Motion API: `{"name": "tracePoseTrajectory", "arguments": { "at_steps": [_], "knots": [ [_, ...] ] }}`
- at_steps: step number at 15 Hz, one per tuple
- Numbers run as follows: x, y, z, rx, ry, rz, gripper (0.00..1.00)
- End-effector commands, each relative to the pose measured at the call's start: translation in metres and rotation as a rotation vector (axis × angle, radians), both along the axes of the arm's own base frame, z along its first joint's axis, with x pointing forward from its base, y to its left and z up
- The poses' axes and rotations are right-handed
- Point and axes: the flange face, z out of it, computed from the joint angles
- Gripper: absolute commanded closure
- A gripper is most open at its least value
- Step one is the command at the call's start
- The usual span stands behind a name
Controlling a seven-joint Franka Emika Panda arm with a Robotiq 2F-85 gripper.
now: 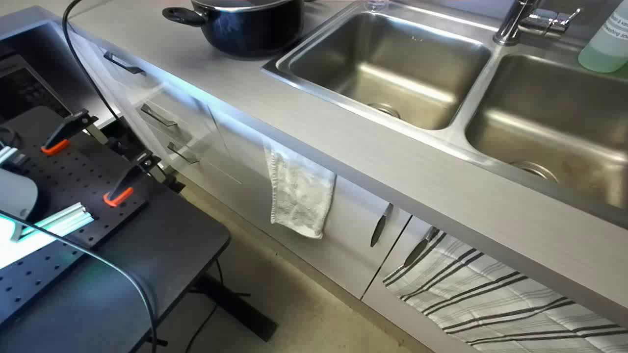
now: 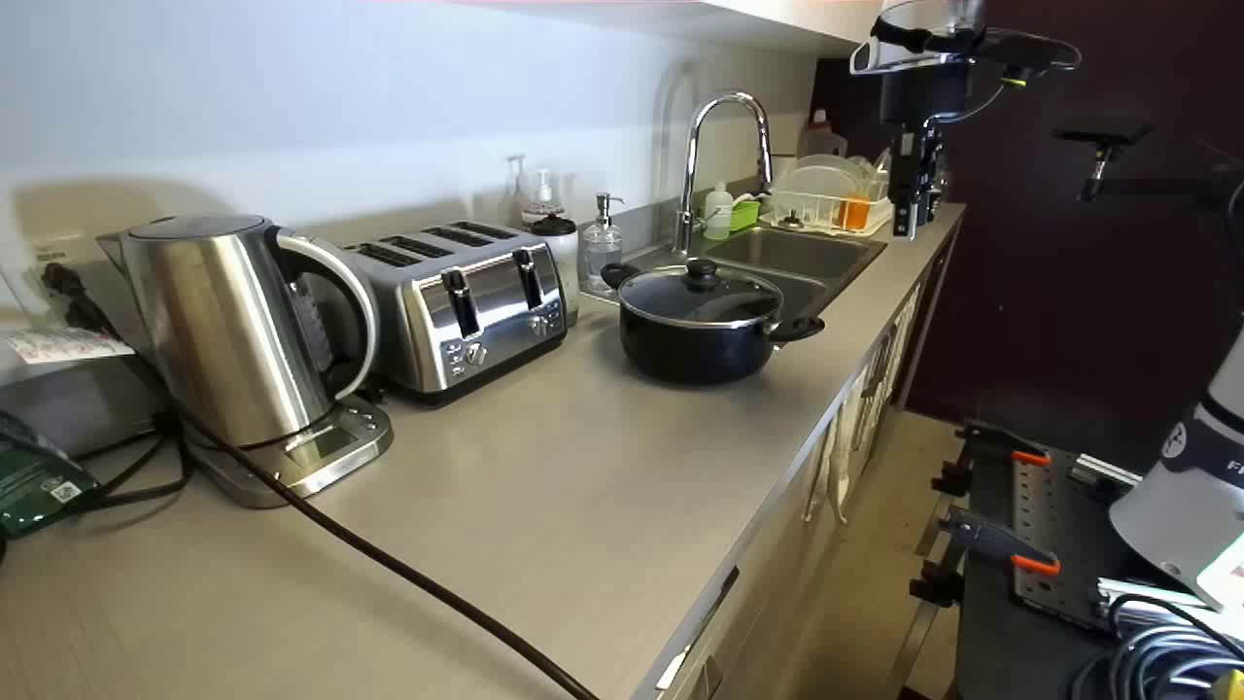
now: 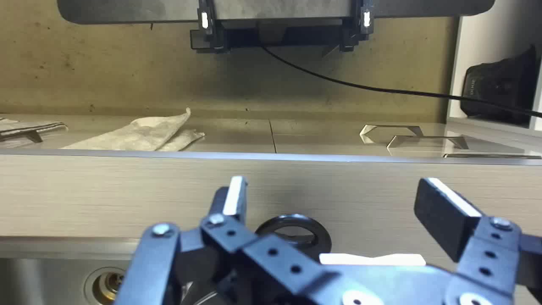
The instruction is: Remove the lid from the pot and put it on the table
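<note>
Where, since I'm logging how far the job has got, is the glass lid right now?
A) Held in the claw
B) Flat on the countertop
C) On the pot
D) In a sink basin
C: in an exterior view, the glass lid rests on the pot, covering its top.

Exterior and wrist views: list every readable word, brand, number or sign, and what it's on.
"F", the rest cut off by the picture edge: robot base.
Too small or blurred: the base's round emblem; print on the green-liquid bottle, white paper, green packet, toaster and black object.
</note>
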Motion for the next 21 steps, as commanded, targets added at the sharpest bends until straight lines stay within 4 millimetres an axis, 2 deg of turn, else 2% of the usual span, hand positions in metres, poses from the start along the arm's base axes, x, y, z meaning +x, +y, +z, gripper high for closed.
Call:
{"name": "tracePoseTrajectory", "arguments": {
  "at_steps": [1,11,15,21],
  "knots": [
    [0.0,0.0,0.0,0.0,0.001,0.0,0.0],
    [0.004,0.005,-0.002,-0.005,-0.009,0.011,0.0],
    [0.026,0.011,-0.01,-0.005,-0.051,0.023,0.0],
    [0.073,0.009,-0.023,-0.001,-0.101,0.017,0.0]
  ]
}}
